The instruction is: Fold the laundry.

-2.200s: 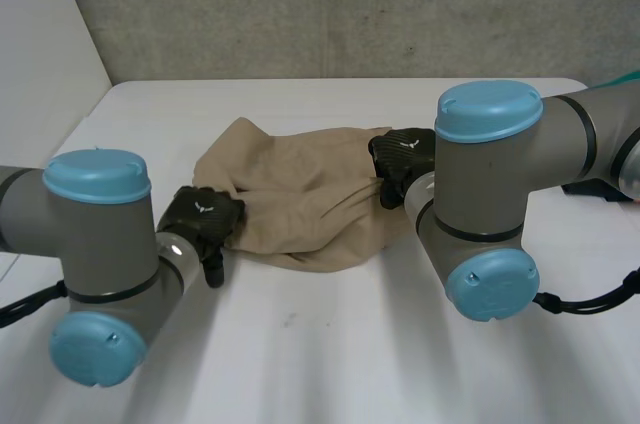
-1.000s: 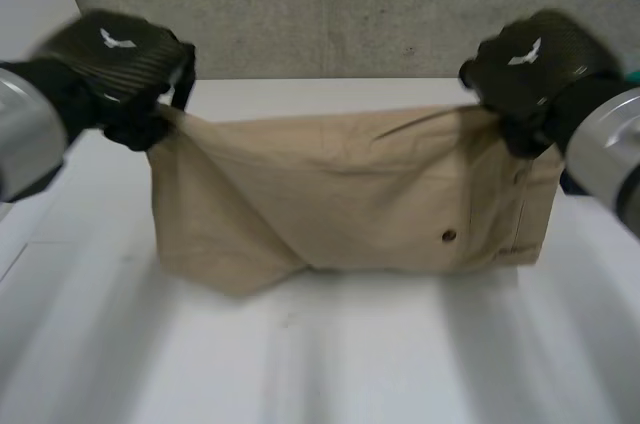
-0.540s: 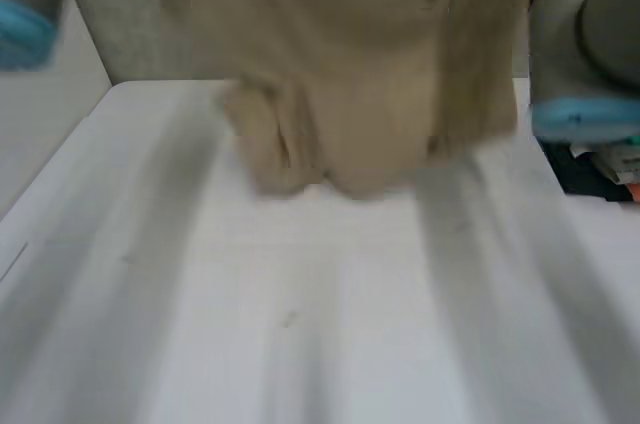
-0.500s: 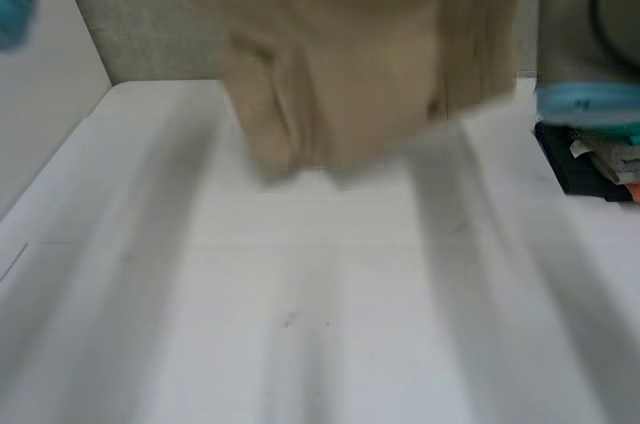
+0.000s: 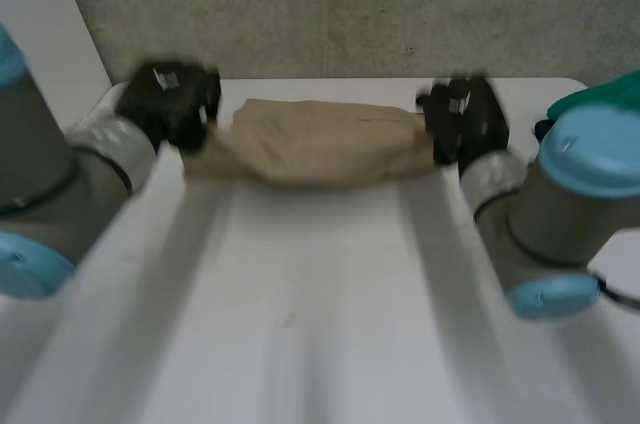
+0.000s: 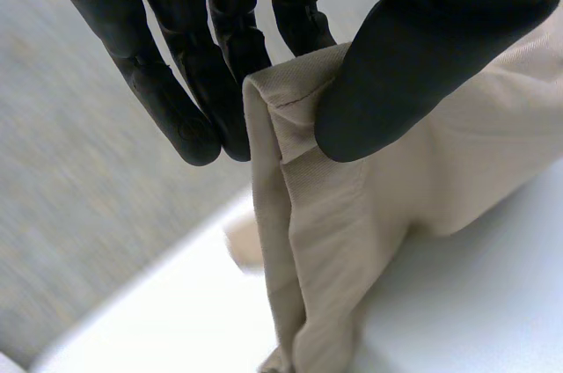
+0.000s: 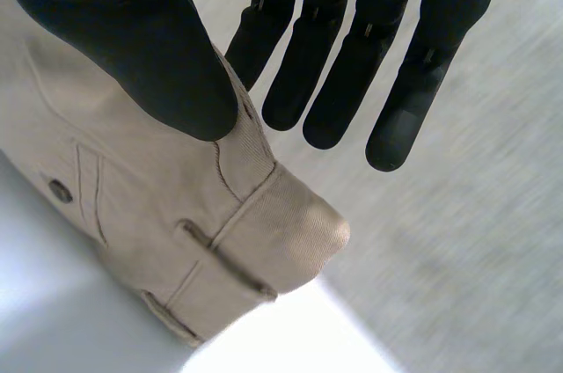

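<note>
Left hand (image 5: pixel 170 102) pinching cloth (image 5: pixel 320 139), white table (image 5: pixel 320 294) (grey wall (image 5: pixel 350 4))

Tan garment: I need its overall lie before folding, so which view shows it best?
Head view: the tan garment runs whole between the left hand and the right hand. The left wrist view gives a stitched corner pinched in that hand; the right wrist view, its belt-loop end with a button, likewise pinched.

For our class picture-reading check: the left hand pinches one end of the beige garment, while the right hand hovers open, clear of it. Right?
Not quite. The right hand is not open and clear: the right wrist view shows its thumb and fingers pinching the waistband end of the beige garment. The left hand does pinch the other end.
</note>
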Robot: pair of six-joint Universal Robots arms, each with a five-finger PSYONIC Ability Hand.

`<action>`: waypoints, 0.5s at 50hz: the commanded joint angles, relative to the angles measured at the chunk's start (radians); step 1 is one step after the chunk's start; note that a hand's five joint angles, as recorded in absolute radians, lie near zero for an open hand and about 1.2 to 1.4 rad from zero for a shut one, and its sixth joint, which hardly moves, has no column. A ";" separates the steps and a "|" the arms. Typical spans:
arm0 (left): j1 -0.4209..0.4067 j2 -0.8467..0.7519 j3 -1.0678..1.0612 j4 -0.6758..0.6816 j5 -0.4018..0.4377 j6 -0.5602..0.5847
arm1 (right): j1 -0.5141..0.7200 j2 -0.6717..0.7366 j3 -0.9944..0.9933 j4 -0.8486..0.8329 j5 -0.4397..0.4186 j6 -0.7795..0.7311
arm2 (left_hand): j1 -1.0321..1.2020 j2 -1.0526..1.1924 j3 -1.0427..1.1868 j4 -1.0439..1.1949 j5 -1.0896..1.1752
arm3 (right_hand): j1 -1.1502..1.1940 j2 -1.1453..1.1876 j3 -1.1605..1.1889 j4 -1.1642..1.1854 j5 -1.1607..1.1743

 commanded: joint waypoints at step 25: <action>-0.183 0.228 -0.257 -0.724 0.025 0.350 | -0.152 -0.404 0.308 0.760 -0.219 -0.568 | 0.241 0.195 0.204 0.198 0.209 | 0.291 0.217 0.203 0.193 0.193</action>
